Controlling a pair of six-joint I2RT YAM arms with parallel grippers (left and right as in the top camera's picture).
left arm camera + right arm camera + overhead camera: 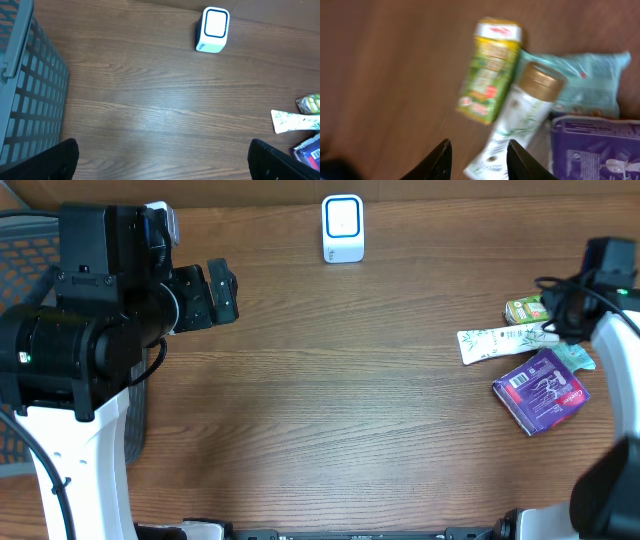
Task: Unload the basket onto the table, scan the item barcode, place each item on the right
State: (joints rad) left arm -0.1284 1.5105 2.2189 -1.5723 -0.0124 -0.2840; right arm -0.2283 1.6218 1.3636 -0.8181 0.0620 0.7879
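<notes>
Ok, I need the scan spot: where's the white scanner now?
Overhead view: the white scanner stands at the table's far edge, near centre, well left of the purple box.

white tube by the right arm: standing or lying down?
Lying down. Overhead, the white tube lies full length on the table, beside the green box; its gold cap is on.

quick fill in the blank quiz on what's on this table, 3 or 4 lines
1. The white tube has a ___ cap.
2. The package lying nearest the table's front edge is ___ in colour.
3. The scanner has a white face with a ___ outline.
4. The left gripper holds nothing and stands wide ___.

Missing words: gold; purple; blue; open
</notes>
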